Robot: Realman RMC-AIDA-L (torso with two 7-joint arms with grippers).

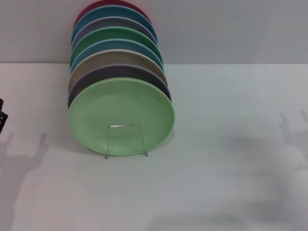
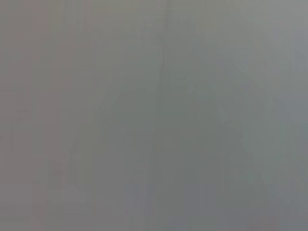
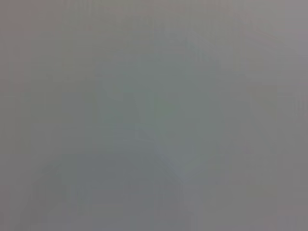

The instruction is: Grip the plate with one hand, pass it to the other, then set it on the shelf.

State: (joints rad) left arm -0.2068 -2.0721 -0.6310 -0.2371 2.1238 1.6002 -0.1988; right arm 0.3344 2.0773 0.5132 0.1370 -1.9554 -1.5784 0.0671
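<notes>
The pale mint-green plate [image 1: 120, 103] stands on edge at the front of a row of plates, left of the table's centre in the head view. It leans in the shelf [image 1: 125, 125], a thin silver wire rack whose upright loop crosses the plate's lower face. Only a black sliver of my left gripper [image 1: 2, 118] shows at the far left edge, well away from the plate. My right gripper is out of view. Both wrist views show only a plain grey surface.
Several more plates stand on edge behind the mint one, among them a dark purple one [image 1: 120, 72], a tan one [image 1: 115, 60], an emerald one [image 1: 115, 36] and a red one [image 1: 103, 5]. The white table [image 1: 216, 168] carries arm shadows at its left and right sides.
</notes>
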